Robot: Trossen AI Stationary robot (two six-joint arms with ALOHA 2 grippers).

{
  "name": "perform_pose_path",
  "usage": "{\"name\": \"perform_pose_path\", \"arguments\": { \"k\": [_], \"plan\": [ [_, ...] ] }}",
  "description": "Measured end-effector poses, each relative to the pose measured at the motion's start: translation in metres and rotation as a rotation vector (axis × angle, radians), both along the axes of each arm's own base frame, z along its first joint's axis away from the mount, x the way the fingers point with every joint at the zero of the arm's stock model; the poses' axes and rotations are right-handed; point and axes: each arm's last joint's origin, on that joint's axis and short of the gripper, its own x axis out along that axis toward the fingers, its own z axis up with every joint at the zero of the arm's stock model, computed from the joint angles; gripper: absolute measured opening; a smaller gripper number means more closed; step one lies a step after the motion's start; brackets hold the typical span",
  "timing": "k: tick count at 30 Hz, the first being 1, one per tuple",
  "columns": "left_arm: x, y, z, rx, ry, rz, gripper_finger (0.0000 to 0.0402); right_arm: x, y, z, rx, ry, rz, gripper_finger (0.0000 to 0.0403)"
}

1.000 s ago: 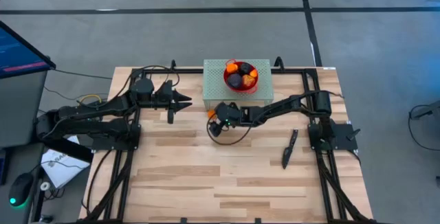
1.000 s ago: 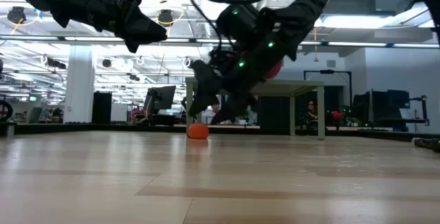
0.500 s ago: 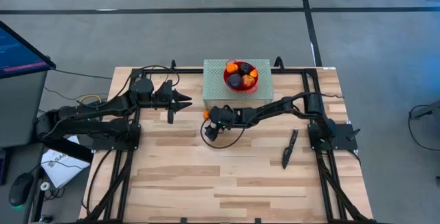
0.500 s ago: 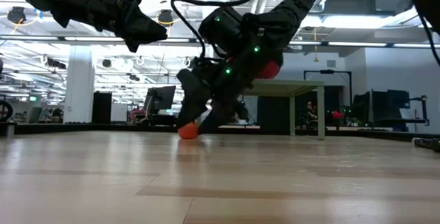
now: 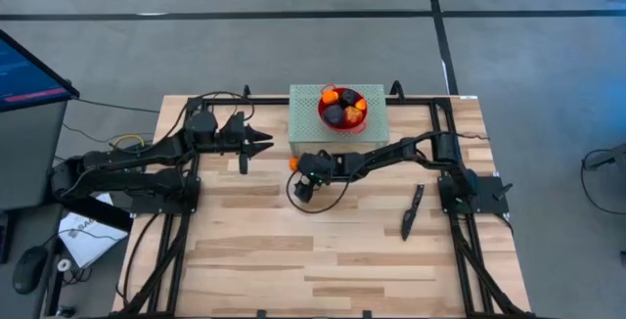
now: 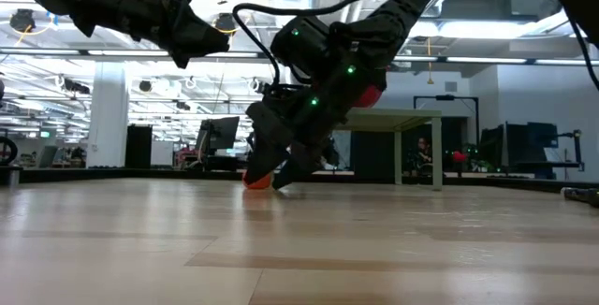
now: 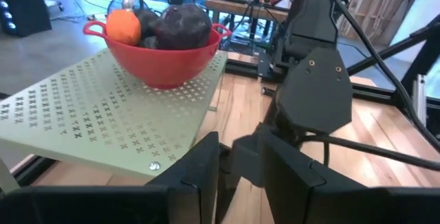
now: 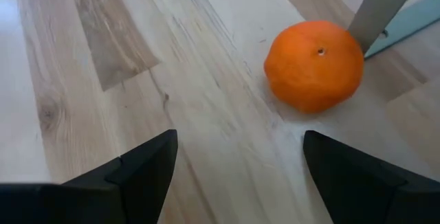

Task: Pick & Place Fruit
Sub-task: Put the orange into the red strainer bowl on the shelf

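A small orange fruit [image 8: 314, 64] lies on the wooden table by the front edge of a pale green perforated platform [image 5: 311, 131]. My right gripper [image 8: 237, 162] stands open, low over the table and slanting down. The orange is just ahead of its fingertips, nearer one finger and clear of both. In the low view the gripper [image 6: 273, 172] partly hides the orange [image 6: 253, 181]. A red bowl [image 7: 165, 64] on the platform holds orange and dark purple fruits [image 7: 182, 26]. My left gripper [image 5: 262, 145] waits partly open above the table, left of the platform.
A slim black object [image 5: 412, 210] lies on the table's right part. A cable loop [image 5: 305, 200] arches out beside the right wrist. A platform leg [image 8: 383, 4] stands right behind the orange. Bare wood stretches toward the near edge.
My right gripper has gone down and a little toward the table's left edge, rolling its wrist, and now sits at the orange. The orange has shifted a short way toward the table's left edge.
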Motion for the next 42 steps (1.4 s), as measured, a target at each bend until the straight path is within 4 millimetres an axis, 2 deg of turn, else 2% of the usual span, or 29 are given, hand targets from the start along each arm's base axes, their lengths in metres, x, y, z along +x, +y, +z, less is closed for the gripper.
{"name": "perform_pose_path", "arguments": {
  "k": [9,15,22,34,38,42],
  "plan": [
    [0.000,0.000,0.001,-0.028,-0.012,0.007,0.0097,0.003,0.004,-0.003,-0.028,-0.021,-0.012,0.0311],
    [0.000,-0.001,0.001,-0.101,-0.025,-0.001,0.0097,0.005,0.021,-0.013,-0.108,-0.024,-0.059,0.0311],
    [0.000,-0.001,0.001,-0.110,-0.025,-0.025,0.0097,0.008,0.039,-0.027,-0.151,-0.054,-0.101,0.0311],
    [0.000,-0.002,0.001,-0.111,-0.024,-0.026,0.0096,-0.003,0.064,-0.043,-0.225,-0.127,-0.493,0.0311],
    [0.000,-0.001,0.000,-0.112,-0.023,-0.026,0.0096,0.000,0.056,-0.042,-0.240,-0.160,-0.511,0.0311],
    [0.000,-0.002,0.000,-0.112,-0.022,-0.026,0.0096,0.006,0.039,-0.039,-0.260,-0.192,-0.493,0.0311]
  ]
}}
